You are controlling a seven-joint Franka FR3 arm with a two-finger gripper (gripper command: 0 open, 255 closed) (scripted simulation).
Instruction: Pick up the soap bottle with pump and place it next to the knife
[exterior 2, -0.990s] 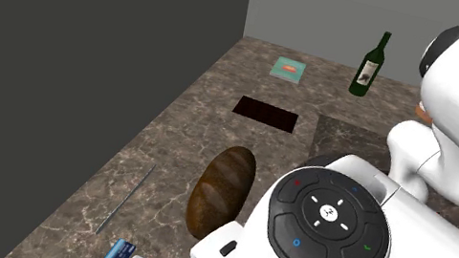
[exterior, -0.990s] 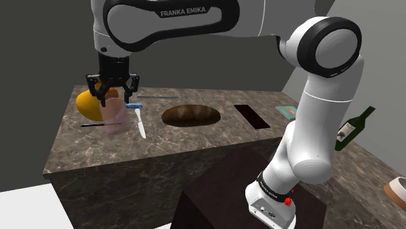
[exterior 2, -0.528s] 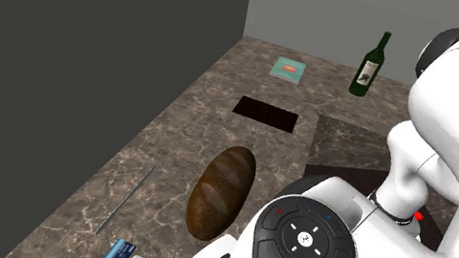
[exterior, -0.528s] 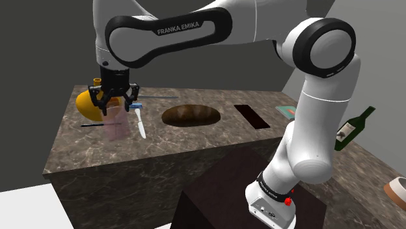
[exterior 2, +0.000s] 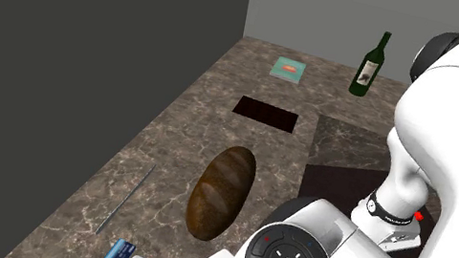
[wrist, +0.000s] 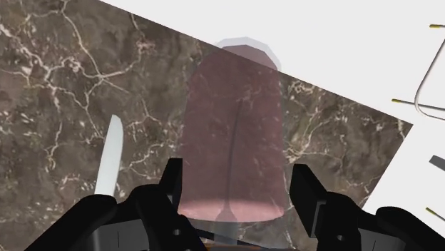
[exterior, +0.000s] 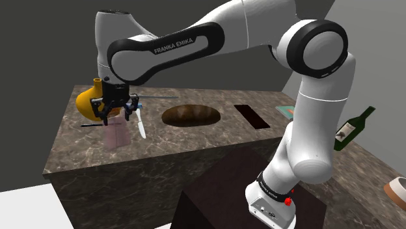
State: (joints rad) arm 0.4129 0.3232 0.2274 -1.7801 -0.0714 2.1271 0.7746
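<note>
Above the counter (exterior: 195, 140) the soap bottle (exterior: 117, 130) is tipped over just beside the knife (exterior: 140, 122), on the shoulder view's left, with the bread loaf (exterior: 190, 114) farther right.

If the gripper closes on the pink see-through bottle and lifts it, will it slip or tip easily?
The soap bottle looks smooth-walled, so it may slip a little in the open gripper. It is tipped over and is longer than it is wide, so a sideways push could tip it further. Being see-through and seemingly hollow, it is probably light.

Jaws straddle pink soap bottle (wrist: 232, 135)
Jaws apart, one each side of it; it is tipped over above the marble worktop (wrist: 57, 93), knife (wrist: 110, 160) just beside.
</note>
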